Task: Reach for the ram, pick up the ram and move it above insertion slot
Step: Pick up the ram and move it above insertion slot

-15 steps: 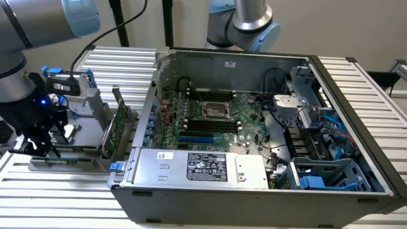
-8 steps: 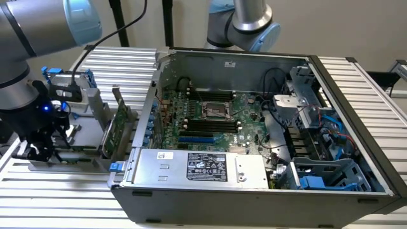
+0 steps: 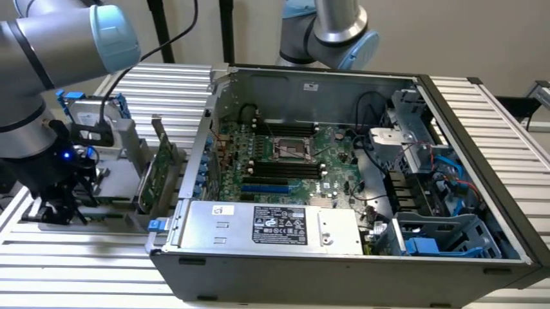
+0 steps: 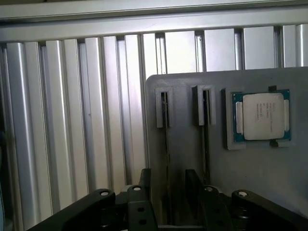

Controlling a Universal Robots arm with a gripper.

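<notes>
In the wrist view, two rams stand on edge in a grey holder (image 4: 183,159), so they look like thin dark lines. One ram (image 4: 166,137) runs down between my black fingers (image 4: 144,185). The other ram (image 4: 206,134) stands just beside them. My gripper (image 4: 168,177) is open, with a wide gap on each side of the stick. In the exterior view my gripper (image 3: 58,207) hangs low over the holder, at the exterior view's left of the open computer case (image 3: 481,161). The black memory slots (image 3: 284,168) lie on the motherboard inside the case.
A processor chip (image 4: 262,115) sits in a recess of the holder past the second ram. A wider green expansion card (image 3: 160,175) stands upright between the holder and the case. A second robot arm (image 3: 331,32) stands behind the case. The table is ribbed aluminium (image 4: 72,120).
</notes>
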